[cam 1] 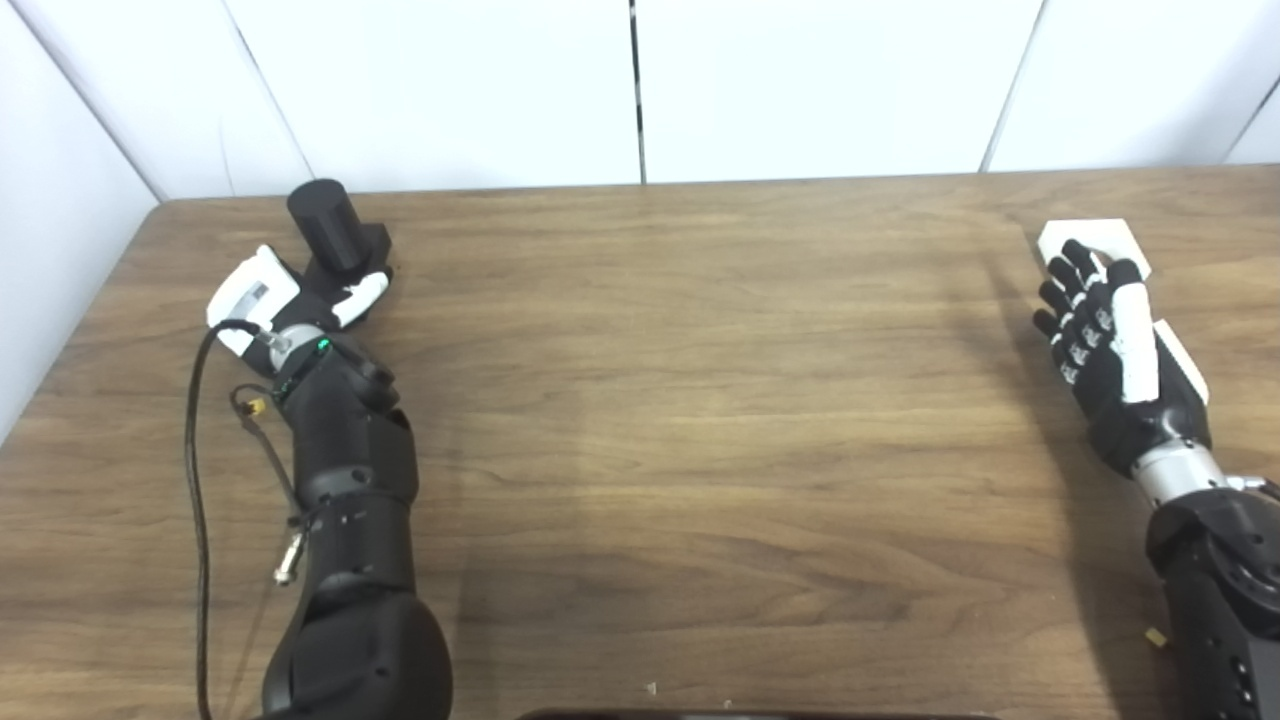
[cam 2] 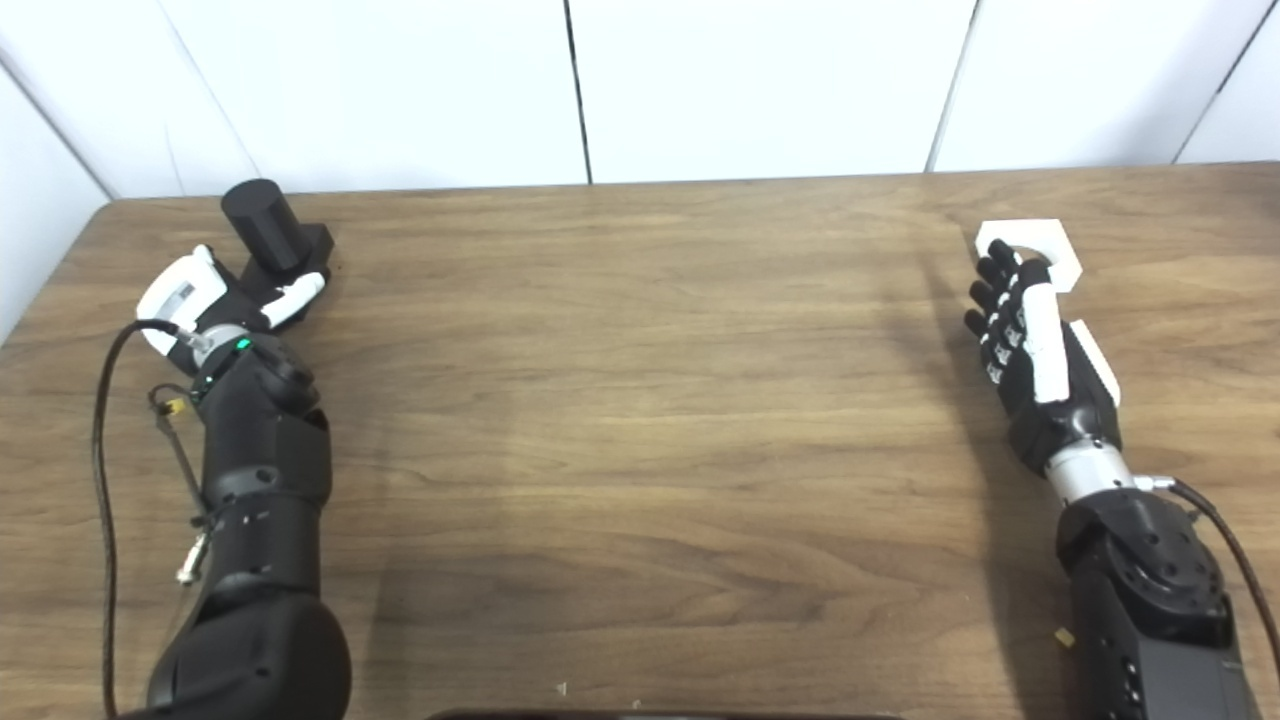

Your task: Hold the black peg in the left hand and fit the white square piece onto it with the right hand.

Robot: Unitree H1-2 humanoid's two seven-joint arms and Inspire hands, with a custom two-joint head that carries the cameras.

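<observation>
Left hand [cam 1: 290, 300] covers the black peg [cam 1: 330, 228] base; open, not gripping. Right hand [cam 2: 1035, 375], fingers [cam 2: 1000, 290] apart, partly hides the white square piece [cam 2: 1050, 250].

1. The brown table [cam 1: 700, 420] has a wood-grain top with a smooth, faintly satin finish that takes soft shadows.
2. The black cylindrical peg on its square base [cam 1: 330, 228] looks like matt plastic, without shine.
3. The white square piece with a round hole [cam 2: 1040, 245] looks like matt white plastic.
4. The left hand [cam 1: 290, 300] and right hand [cam 1: 1105, 335] have black and white plastic shells, slightly glossy; each wrist has a bare silver metal ring.
5. The white wall panels [cam 1: 820, 90] look smooth and matt.
</observation>
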